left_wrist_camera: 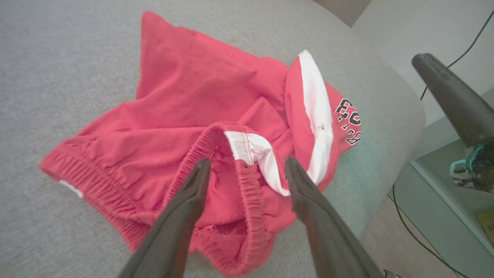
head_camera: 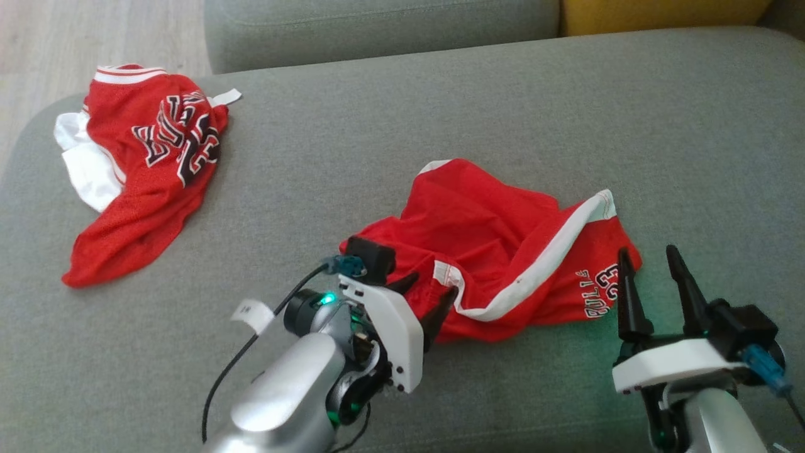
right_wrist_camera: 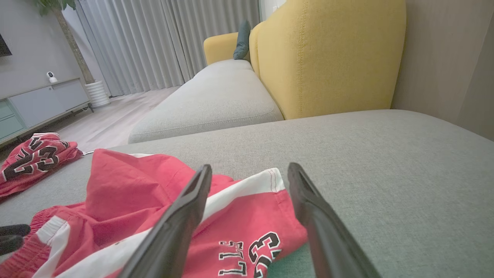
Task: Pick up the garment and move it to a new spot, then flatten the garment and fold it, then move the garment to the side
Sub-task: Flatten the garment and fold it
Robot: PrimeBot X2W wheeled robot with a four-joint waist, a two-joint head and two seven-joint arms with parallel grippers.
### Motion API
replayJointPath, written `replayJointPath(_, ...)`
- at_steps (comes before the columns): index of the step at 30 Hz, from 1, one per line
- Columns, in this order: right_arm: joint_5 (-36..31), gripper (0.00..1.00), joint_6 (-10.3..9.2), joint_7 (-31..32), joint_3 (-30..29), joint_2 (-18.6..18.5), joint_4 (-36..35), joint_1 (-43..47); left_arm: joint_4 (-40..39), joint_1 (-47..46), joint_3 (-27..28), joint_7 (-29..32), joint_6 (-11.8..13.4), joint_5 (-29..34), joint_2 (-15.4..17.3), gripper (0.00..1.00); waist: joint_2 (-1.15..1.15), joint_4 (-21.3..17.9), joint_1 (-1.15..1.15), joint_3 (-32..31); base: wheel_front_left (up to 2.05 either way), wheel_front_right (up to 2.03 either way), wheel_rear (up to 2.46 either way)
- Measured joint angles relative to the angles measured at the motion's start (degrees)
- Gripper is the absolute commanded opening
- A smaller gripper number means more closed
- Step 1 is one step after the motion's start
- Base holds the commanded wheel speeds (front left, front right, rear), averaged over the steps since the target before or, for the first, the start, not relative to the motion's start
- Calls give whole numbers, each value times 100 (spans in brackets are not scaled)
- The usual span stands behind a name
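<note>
My left end effector (left_wrist_camera: 247, 160) is released. Its two dark fingers are spread wide over the near edge of a crumpled pair of red fabric shorts with white side stripes (head_camera: 503, 239). The gathered elastic waistband (left_wrist_camera: 249, 185) rises between the fingers, and I cannot tell whether either tip touches the cloth.

My right end effector (head_camera: 647, 250) is released too, fingers spread and pointing away from me at the right end of the shorts. It sits just beside the small black-and-white "BULLS 23" print (head_camera: 600, 292) on the leg.

The shorts lie in a heap near the middle of the wide grey fabric sofa cushion (head_camera: 314, 189). Well apart from them, at the cushion's far left corner, lies the red short-sleeved jersey T-shirt with white sleeves (head_camera: 144, 157). It is bunched up, with its large "BULLS 23" lettering facing up and a small white label (head_camera: 226, 97) poking out at its far edge. Neither end effector is near it.

Beyond the cushion stands a yellow upholstered backrest (head_camera: 660, 12).
</note>
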Motion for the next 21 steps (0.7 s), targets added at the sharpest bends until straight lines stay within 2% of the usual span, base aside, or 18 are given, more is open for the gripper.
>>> replayJointPath(3, 0, 100, 0, 0, 19, -1, -5, -68, 208, -188, -168, 5, 102, -144, 0, 100, 0, -83, 0, 58, 0, 0, 0)
replayJointPath(11, 8, 100, 0, 0, 21, -1, -5, -91, 468, -553, -476, -129, 168, -444, -4, 98, 0, -172, 0, 131, 0, 0, 0)
replayJointPath(15, 56, 100, 0, 0, 40, -1, -7, -140, 656, -650, -602, -151, 194, -554, -4, 73, 0, -228, 0, 154, 0, 0, 0)
replayJointPath(18, 56, 100, 0, 0, 44, -1, -5, -140, 705, -684, -664, -196, 194, -616, -7, 49, 0, -250, 0, 170, 0, 0, 0)
replayJointPath(19, 56, 100, 0, 0, 43, -1, -5, -140, 717, -699, -681, -222, 197, -651, -8, 46, 0, -260, 0, 178, 0, 0, 0)
replayJointPath(21, 56, 100, 0, 0, 43, -1, -7, -140, 750, -762, -722, -278, 202, -721, -7, 32, 0, -277, 0, 192, 0, 0, 0)
